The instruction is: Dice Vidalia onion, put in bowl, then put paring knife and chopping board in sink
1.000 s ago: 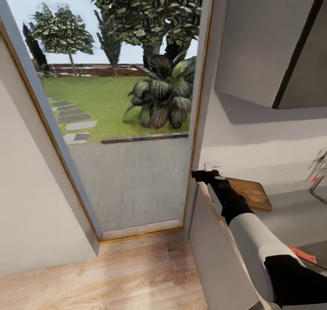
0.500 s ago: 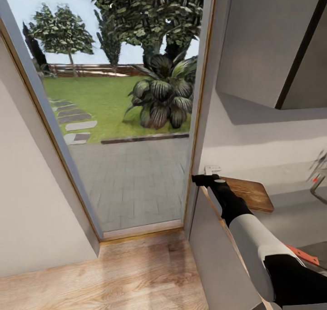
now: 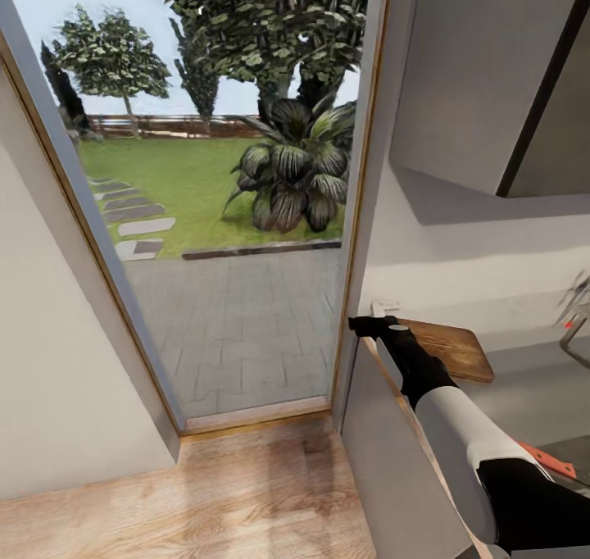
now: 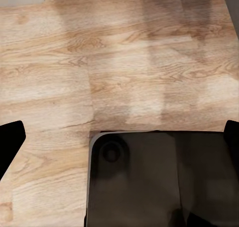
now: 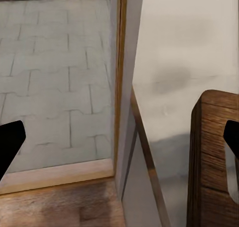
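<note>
The dark brown chopping board lies on the grey countertop beside the doorway. My right gripper reaches over the board's far-left corner. In the right wrist view the right gripper is open, its fingers wide apart, with the board's edge between them and nothing gripped. An orange-red handle, seemingly the paring knife, peeks out beside my right forearm. The sink's chrome tap with a red knob shows at the right edge. My left gripper is open, pointing down at the floor.
A glass door looks onto a paved terrace and garden. A white wall stands at the left, and a wall cabinet hangs over the counter. Wooden floor lies below. The robot's dark base shows under the left gripper.
My right gripper has sunk slightly toward the board's corner. Everything else looks the same.
</note>
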